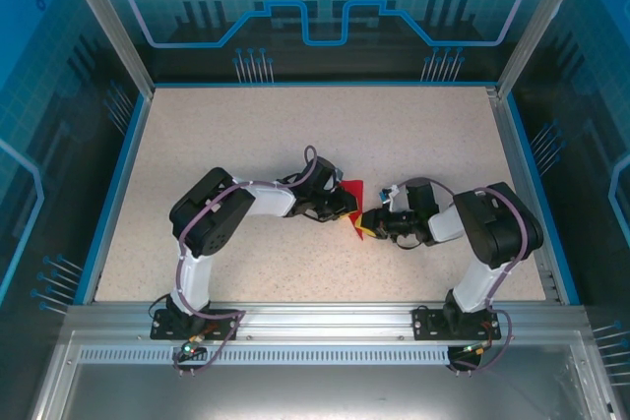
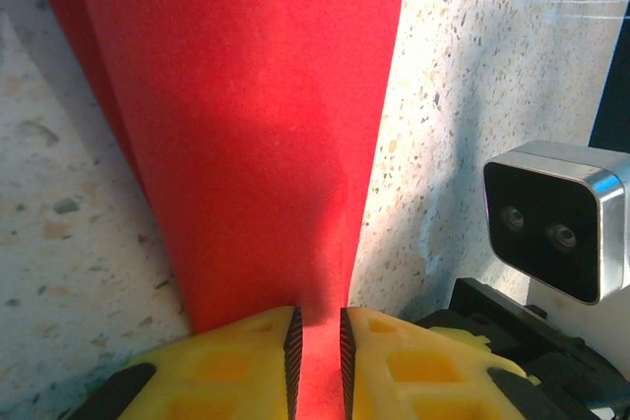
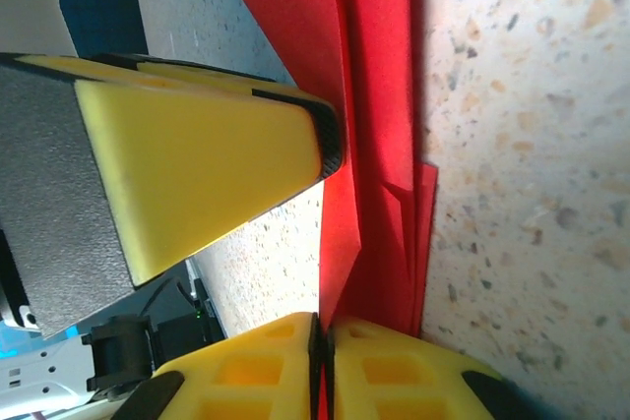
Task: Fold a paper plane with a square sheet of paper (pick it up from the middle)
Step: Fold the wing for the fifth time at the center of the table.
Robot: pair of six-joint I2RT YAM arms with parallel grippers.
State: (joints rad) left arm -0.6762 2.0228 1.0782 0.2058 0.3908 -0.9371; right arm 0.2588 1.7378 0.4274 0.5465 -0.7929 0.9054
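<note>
Left claw [image 2: 317,330] and right claw [image 3: 323,330], nearly closed, each pinch the paper plane [image 1: 352,190] between them; it looks half-folded, folds remain.

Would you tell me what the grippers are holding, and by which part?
Both hold the folded red paper: the left gripper pinches its narrowed end, and the right gripper pinches a layered edge on the opposite side.

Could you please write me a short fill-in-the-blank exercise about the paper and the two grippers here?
1. The folded paper between the two arms is ___ in colour.
2. The left gripper is ___ on the folded paper.
3. The right gripper, also pinching it, has ___ fingers.
Missing words: red; shut; yellow.
</note>
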